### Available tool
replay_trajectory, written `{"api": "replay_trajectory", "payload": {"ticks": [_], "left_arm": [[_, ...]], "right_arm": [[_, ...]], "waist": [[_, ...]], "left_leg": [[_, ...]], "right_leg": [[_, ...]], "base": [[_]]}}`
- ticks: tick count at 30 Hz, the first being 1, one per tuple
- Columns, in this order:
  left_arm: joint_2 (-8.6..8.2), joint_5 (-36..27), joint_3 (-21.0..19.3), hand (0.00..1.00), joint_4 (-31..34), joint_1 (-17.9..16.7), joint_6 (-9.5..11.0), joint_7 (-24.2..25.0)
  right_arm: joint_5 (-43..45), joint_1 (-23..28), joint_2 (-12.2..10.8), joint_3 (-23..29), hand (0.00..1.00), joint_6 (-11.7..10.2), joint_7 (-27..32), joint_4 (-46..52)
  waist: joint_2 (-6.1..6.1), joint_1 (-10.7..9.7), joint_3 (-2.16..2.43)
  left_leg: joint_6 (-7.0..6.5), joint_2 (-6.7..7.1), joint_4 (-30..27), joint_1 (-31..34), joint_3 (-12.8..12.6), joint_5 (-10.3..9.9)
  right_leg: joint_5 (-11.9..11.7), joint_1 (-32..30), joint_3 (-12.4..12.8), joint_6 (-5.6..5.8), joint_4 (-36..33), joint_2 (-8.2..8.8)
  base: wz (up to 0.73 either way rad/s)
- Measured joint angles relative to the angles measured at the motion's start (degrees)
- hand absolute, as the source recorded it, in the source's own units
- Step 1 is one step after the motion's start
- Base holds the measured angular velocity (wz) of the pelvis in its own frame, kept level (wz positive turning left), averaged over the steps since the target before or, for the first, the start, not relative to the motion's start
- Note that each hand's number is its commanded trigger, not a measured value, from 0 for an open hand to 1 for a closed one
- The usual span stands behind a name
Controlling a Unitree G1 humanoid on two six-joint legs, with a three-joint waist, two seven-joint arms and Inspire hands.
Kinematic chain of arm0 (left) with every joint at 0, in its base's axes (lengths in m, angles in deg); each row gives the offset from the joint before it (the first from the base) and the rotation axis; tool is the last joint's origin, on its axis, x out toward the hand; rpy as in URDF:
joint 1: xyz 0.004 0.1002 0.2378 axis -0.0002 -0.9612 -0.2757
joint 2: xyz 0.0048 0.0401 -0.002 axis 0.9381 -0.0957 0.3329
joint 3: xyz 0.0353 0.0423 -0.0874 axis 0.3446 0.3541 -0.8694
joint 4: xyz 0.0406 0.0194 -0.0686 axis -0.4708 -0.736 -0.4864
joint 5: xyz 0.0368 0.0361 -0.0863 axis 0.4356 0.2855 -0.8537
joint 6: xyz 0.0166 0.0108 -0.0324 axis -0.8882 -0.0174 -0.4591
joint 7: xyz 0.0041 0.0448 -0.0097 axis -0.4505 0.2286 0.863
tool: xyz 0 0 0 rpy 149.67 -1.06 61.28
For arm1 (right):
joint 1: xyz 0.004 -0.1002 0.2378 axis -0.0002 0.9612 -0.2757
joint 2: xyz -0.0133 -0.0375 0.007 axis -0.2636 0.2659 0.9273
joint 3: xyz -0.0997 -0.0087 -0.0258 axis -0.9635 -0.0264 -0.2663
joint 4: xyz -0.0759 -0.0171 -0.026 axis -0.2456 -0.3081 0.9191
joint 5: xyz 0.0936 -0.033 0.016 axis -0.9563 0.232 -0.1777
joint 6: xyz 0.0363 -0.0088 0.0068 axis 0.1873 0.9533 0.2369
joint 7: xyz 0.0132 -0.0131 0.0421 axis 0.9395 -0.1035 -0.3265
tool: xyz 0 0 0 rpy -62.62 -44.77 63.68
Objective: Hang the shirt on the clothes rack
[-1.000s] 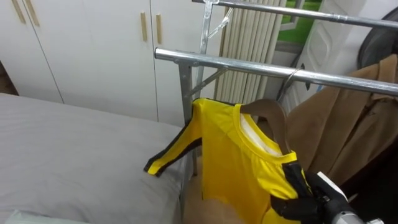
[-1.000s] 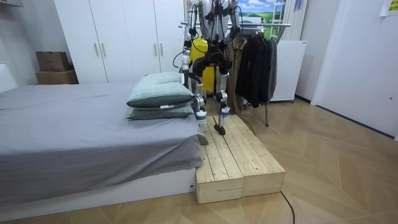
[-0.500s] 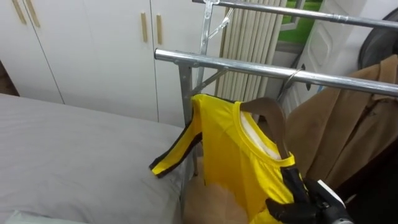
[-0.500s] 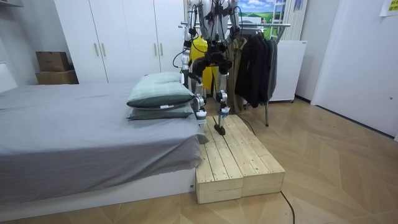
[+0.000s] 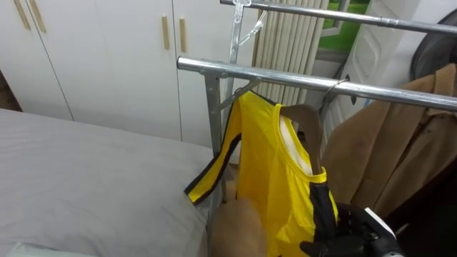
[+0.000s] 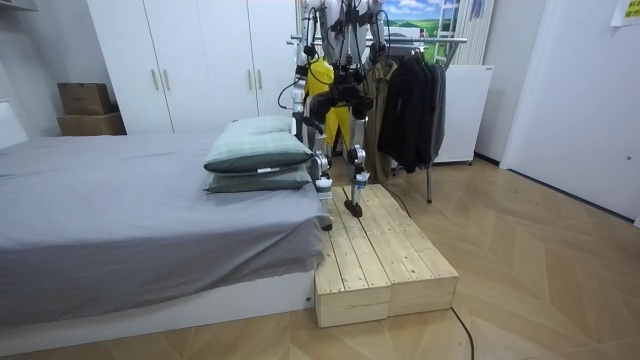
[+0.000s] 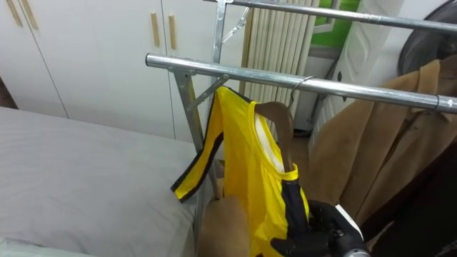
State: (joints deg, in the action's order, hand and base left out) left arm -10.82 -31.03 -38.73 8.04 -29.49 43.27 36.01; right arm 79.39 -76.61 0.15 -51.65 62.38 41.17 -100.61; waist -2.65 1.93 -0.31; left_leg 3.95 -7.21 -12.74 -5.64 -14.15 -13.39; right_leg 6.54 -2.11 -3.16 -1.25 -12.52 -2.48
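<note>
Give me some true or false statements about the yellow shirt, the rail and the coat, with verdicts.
1. The yellow shirt is on a brown hanger. True.
2. The shirt lies on the floor. False: it is held up just under the metal rail.
3. The right hand is letting go of the shirt at its lower right. True.
4. Nothing else hangs on the rail. False: a tan coat hangs there.
5. The wardrobe doors stand open. False: the white wardrobe is closed.
</note>
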Motion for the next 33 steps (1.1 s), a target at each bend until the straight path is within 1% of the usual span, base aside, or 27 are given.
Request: {"api": "replay_trajectory", "payload": {"ticks": [22,33], "left_arm": [[0.0,0.0,0.0,0.0,0.0,0.0,0.0,0.0],[0.0,0.0,0.0,0.0,0.0,-0.2,0.1,0.0]], "right_arm": [[-0.4,0.1,0.0,-0.4,0.0,0.0,0.0,0.0],[1.5,0.1,0.0,-0.3,0.0,0.0,0.0,0.8]], "waist": [[-0.02,-0.1,0.06],[-0.12,-0.4,0.12]], "left_leg": [[0.01,0.0,0.0,-0.1,0.0,0.0],[0.01,0.03,0.0,0.0,0.0,0.0]], "right_leg": [[0.0,0.2,0.0,0.0,-0.1,-0.02],[0.0,0.2,0.0,0.0,-0.2,-0.01]], "base": [[0.0],[0.0]]}}
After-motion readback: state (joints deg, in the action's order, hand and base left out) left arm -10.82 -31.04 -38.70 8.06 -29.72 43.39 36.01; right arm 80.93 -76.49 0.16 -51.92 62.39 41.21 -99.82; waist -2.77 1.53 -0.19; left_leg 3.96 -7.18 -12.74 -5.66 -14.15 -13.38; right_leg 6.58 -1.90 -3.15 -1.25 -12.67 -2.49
